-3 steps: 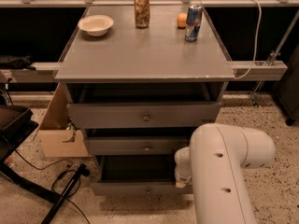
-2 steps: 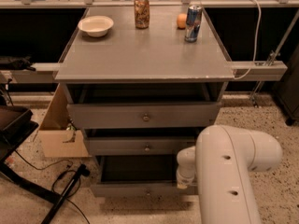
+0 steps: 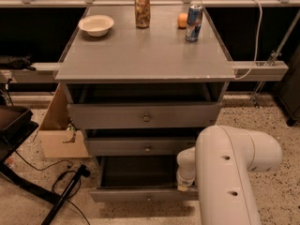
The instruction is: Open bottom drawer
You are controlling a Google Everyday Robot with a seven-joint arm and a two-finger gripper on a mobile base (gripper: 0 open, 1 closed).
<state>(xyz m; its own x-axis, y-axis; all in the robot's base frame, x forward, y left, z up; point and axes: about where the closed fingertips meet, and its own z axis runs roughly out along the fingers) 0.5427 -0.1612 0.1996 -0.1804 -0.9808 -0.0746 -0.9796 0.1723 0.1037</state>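
The bottom drawer [image 3: 140, 194] is the lowest of three grey drawers and stands pulled out, its dark inside [image 3: 138, 170] showing behind the slim front and small knob [image 3: 149, 198]. My white arm [image 3: 229, 172] fills the lower right. My gripper [image 3: 183, 187] hangs at the end of the wrist, down at the right end of the bottom drawer's front, mostly hidden by the arm. The middle drawer [image 3: 146, 146] and the top drawer [image 3: 145, 116] both stand out a little from the cabinet.
On the cabinet top [image 3: 145, 55] stand a white bowl [image 3: 96, 25], a brown can [image 3: 142, 11], a blue can [image 3: 193, 22] and an orange [image 3: 182, 20]. A cardboard box [image 3: 58, 135], a black stand [image 3: 14, 130] and floor cables [image 3: 65, 179] lie to the left.
My arm has shifted slightly to the right and lower in view. The bottom drawer stands pulled out in all frames.
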